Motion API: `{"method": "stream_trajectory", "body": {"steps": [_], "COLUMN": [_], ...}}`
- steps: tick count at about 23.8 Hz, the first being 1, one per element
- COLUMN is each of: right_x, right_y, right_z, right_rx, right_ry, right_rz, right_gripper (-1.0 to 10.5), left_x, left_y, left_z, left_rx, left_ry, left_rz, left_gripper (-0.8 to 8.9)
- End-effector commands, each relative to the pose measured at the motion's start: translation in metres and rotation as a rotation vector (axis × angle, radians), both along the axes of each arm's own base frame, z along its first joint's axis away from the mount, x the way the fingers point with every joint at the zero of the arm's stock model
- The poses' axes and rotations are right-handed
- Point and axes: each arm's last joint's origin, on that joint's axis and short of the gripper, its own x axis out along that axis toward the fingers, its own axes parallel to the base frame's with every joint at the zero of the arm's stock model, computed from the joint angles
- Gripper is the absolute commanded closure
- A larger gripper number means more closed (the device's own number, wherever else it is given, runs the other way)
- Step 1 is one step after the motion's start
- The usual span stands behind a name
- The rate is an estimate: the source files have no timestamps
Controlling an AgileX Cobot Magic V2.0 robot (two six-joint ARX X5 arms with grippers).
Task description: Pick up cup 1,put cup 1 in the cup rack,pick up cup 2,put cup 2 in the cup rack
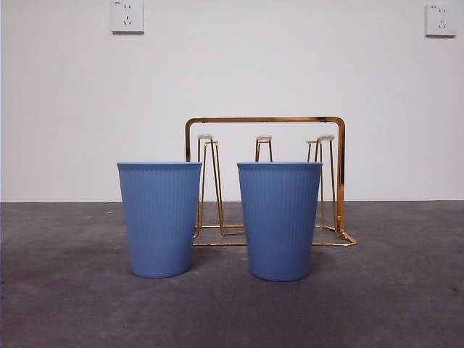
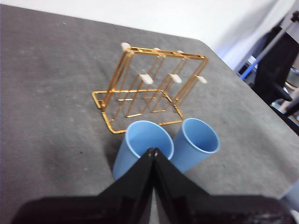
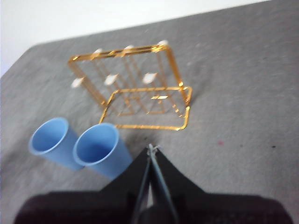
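Two blue ribbed cups stand upright side by side on the grey table, one on the left (image 1: 159, 217) and one on the right (image 1: 279, 221). I see no speck on either, so I cannot tell cup 1 from cup 2. The gold wire cup rack (image 1: 264, 119) stands just behind them with nothing on it. My left gripper (image 2: 153, 150) is shut and empty, above and short of the left cup (image 2: 140, 137), with the other cup (image 2: 200, 135) beside it. My right gripper (image 3: 150, 147) is shut and empty, near the right cup (image 3: 96, 144). Neither arm shows in the front view.
The grey table (image 1: 391, 290) runs back to a white wall with two sockets (image 1: 127, 16). Dark equipment (image 2: 280, 70) stands beyond the table's far corner in the left wrist view. The rack also shows in both wrist views (image 2: 145, 79) (image 3: 149, 77).
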Motion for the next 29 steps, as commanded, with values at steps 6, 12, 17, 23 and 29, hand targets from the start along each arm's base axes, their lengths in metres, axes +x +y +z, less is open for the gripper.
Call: {"method": "stream_trajectory", "body": {"steps": [6, 12, 17, 23, 29], "right_x": [0.006, 0.016, 0.017, 0.037, 0.094], "right_y": [0.001, 0.0, 0.0, 0.003, 0.029], "right_z": [0.028, 0.031, 0.033, 0.033, 0.02], "right_rx": [-0.089, -0.099, -0.087, 0.006, 0.007], "right_ry": [0.154, 0.225, 0.209, 0.232, 0.393], "right_rz": [0.118, 0.14, 0.138, 0.208, 0.321], "right_gripper": [9.6, 9.5, 6.4, 4.4, 4.5], "left_x": [-0.001, 0.002, 0.01, 0.023, 0.031], "left_y": [-0.002, -0.006, -0.008, -0.015, -0.025], "left_z": [0.019, 0.029, 0.035, 0.041, 0.041], "left_rx": [0.062, 0.072, 0.055, -0.054, -0.092], "left_ry": [0.038, 0.075, 0.09, 0.099, 0.113], "left_rz": [-0.091, -0.159, -0.185, -0.35, -0.444], "left_gripper": [8.19, 8.13, 2.15, 1.85, 1.85]}}
